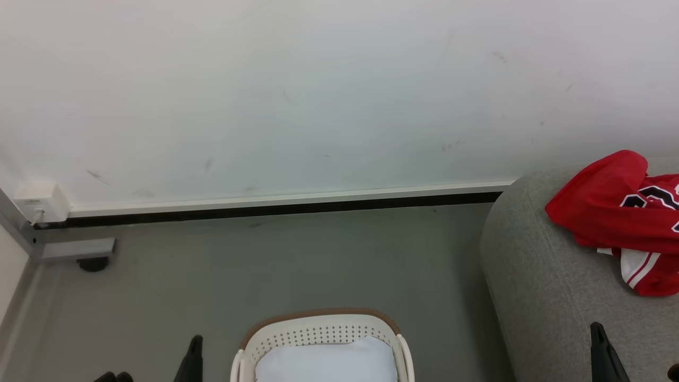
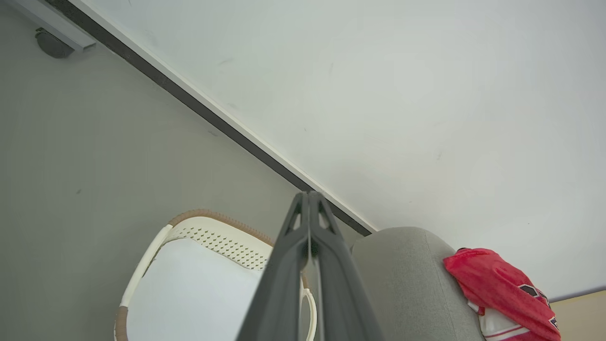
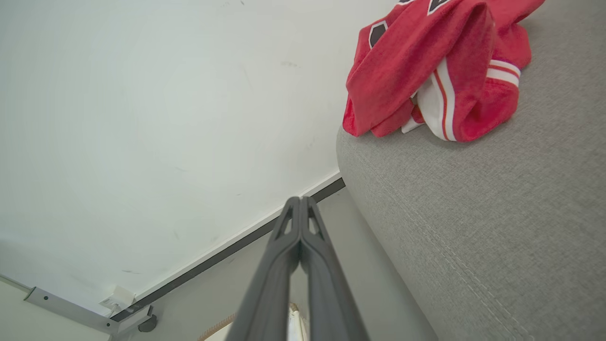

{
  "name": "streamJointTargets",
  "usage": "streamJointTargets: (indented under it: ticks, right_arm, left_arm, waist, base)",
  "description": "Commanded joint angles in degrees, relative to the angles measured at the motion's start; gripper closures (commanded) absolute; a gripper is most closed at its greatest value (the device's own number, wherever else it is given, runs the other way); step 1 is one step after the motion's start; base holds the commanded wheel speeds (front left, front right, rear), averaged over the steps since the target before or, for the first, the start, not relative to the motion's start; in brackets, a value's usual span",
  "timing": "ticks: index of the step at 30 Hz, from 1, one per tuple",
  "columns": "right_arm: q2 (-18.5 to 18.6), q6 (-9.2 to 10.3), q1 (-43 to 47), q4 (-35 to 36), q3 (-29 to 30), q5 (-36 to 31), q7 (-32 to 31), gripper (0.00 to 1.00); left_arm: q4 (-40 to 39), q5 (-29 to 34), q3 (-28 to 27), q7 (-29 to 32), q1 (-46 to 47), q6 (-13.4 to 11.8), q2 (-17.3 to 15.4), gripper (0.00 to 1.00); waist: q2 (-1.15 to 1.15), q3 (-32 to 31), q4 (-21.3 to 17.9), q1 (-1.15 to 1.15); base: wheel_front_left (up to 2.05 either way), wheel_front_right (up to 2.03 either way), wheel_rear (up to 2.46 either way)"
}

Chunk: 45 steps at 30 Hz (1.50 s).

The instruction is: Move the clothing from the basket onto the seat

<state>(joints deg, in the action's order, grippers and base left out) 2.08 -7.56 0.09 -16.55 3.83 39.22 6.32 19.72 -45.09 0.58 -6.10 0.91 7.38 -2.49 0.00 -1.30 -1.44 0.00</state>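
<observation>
Left pincer [image 2: 308,195] and right pincer [image 3: 300,200] are both pressed closed, holding nothing. The clothing [image 1: 610,207] lies bunched on the seat [image 1: 536,286]; the basket [image 1: 318,317] shows no red inside. Transfer looks finished; next, only confirm the basket is empty.

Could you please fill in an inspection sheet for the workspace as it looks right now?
Surface: plain grey floor.
Job's things: red clothing lies bunched on the grey seat; cream basket stands on the floor left of the seat, no red showing in its visible part.
Clutter: nothing seen.
Grippers: left gripper shut, holding nothing; right gripper shut, holding nothing.
Cables: nothing clearly seen.
Surroundings: scuffed white wall with dark skirting; white box and castor at the left.
</observation>
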Motion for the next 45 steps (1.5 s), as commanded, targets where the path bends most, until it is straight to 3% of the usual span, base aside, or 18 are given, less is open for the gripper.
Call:
streamJointTargets:
  ticks: [1,45]
  right_arm:
    - [0.6,0.04,-1.6,1.0,0.3,2.7,-0.7,1.0]
    - [0.9,0.08,-4.6,2.0,1.8,32.3,-7.9,1.0]
  left_arm:
    - [-1.0,-2.7,-0.5,0.5,1.4,0.1,-0.3,1.0]
    - [-3.9,-28.8,-4.5,7.7,4.0,0.1,-0.5,1.0]
  waist:
    - [0.0,0.0,0.0,0.0]
    - [0.0,0.7,0.7,0.0]
  base:
    - [0.0,0.0,0.0]
    - [0.0,0.0,0.0]
